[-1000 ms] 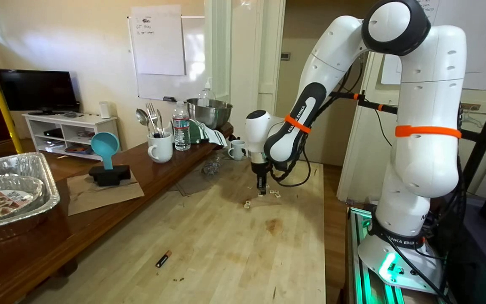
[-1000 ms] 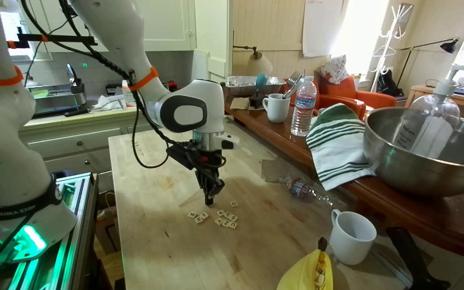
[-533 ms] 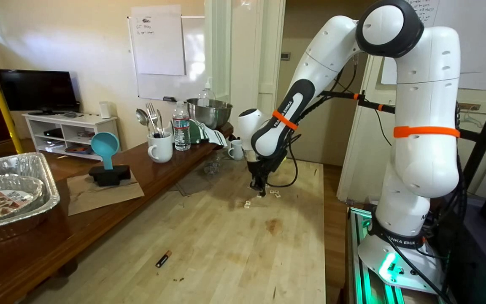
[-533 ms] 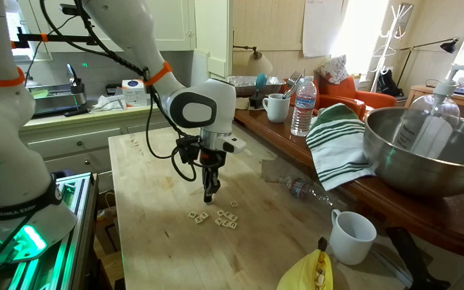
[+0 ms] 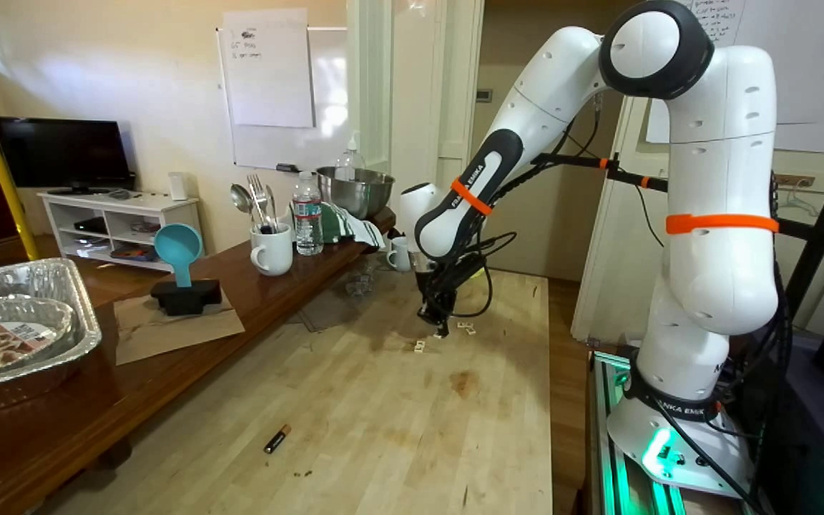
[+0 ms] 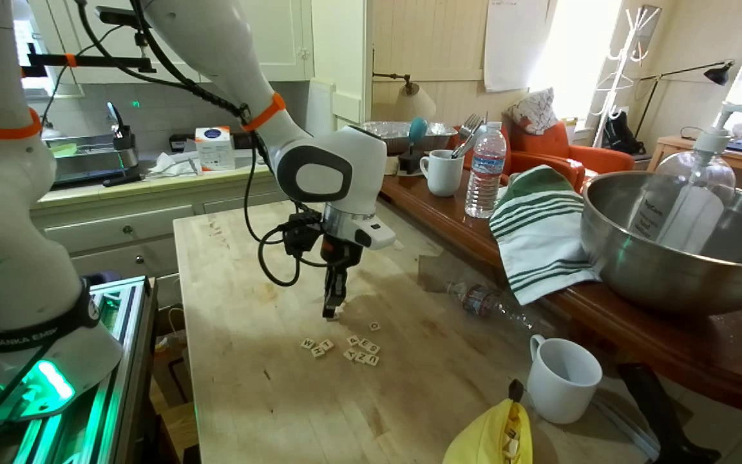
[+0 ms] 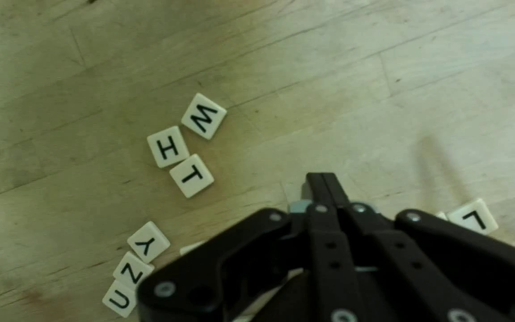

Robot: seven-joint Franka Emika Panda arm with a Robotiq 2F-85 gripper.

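Cream wall (image 5: 169, 79), orange armchairs (image 6: 548, 138); bright window (image 6: 577, 58)

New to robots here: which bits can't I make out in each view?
Wrist view: the letter on a partly covered tile, hidden by the gripper.
Wrist view: most of the pale piece beside the L tile, behind the gripper.
In an exterior view: letters on the small tiles, too tiny.
In an exterior view: part of the yellow pouch, cut off by the bottom edge.

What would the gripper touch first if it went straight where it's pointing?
Probably the tabletop beneath the gripper; the L tile lies to the side, but the gripper partly hides the spot, so depth is unclear.
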